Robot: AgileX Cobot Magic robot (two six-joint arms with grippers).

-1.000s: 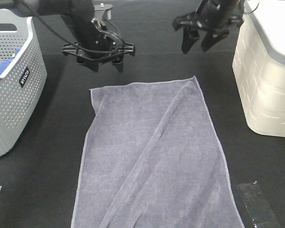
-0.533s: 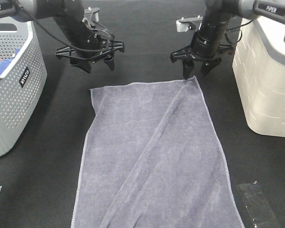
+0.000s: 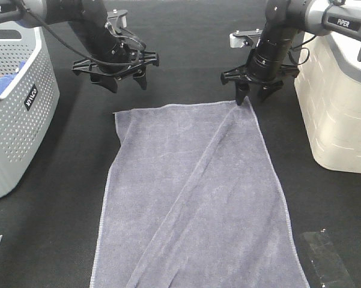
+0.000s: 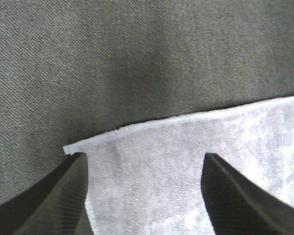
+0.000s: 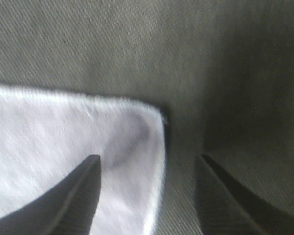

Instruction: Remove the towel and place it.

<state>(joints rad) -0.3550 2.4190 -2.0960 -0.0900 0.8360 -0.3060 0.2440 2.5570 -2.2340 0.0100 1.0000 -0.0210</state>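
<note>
Right end effector (image 3: pixel 250 99) has dropped from about 1 o'clock down onto the towel's far right corner. The left end effector (image 3: pixel 126 87) has only shuffled a bit and sits just beyond the far left corner. Both are partly open and empty.

The towel (image 3: pixel 192 198) lies flat mid-desk (image 3: pixel 66 210), long axis 12 to 6, with a diagonal ridge running from the far right corner toward the near edge. It sits between the grey basket (image 3: pixel 18 120) at 9 o'clock and the white bin (image 3: pixel 336 108) at 3 o'clock.

Step in hand, as I read it, is pinching both far corners.
- Left: the wrist view shows the corner close to one finger (image 4: pixel 63 196), so nudge toward 9 o'clock to centre it, then descend.
- Right: the corner sits between the fingers but off toward one (image 5: pixel 220 196). Straddle the hem properly.
- Close both together and lift level so the cloth doesn't skew.

Unclear:
- Near end of the towel is cut off at 6 o'clock.
- Right wrist view is blurred, so I can't tell whether the tips touch the cloth or the desk.
- Left height above the cloth is only roughly readable.
- Basket contents are mostly hidden; only a bit of blue cloth (image 3: pixel 0 84) shows.
</note>
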